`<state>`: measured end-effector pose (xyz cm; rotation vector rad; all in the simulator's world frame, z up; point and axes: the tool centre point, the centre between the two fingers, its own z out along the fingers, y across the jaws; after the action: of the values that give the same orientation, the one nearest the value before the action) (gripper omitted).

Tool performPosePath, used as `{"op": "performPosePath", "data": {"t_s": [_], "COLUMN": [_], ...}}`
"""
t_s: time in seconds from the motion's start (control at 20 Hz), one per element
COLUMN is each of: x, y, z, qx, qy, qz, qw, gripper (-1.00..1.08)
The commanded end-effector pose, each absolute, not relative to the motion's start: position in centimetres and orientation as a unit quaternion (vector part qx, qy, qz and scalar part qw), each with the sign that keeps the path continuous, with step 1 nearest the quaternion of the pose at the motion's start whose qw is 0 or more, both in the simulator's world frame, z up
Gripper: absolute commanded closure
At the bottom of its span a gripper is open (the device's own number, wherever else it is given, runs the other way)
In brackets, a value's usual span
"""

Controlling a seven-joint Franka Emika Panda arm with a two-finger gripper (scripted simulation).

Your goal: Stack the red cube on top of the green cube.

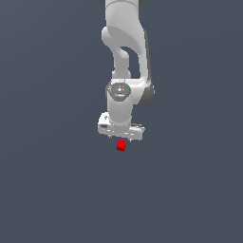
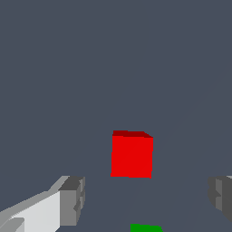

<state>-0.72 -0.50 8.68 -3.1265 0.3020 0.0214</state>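
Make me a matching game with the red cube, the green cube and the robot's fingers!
Things:
1. red cube
2. green cube
3. fingers

Descriptions:
A. grey, spread wide apart, holding nothing
B. only a sliver shows at the edge of the wrist view
C. fully in view, ahead of the open gripper

Pairs: 1-C, 2-B, 3-A

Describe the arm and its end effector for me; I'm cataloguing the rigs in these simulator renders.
The arm is glossy white with rounded, bulbous links and darker grey shading at the joints. A round grey disc with small red and green marks sits on the wrist. The end effector has a white, blocky body and grey, squared, ridged fingertips. No cables show.
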Motion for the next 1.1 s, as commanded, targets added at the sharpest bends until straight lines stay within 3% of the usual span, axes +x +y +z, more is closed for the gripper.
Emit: {"op": "performPosePath", "data": {"t_s": [0.0,0.55,1.05], "x": [-0.4,-0.2,-0.2], "y": [-0.3,-0.2,-0.2], "z": [7.8,6.5,2.4], "qx": [-0.994,-0.993,-0.993], "qy": [0.108,0.116,0.117], "qz": [0.003,0.001,0.000], "qw": [0.000,0.000,0.000], "gripper": [-0.92,-0.92,-0.92]}}
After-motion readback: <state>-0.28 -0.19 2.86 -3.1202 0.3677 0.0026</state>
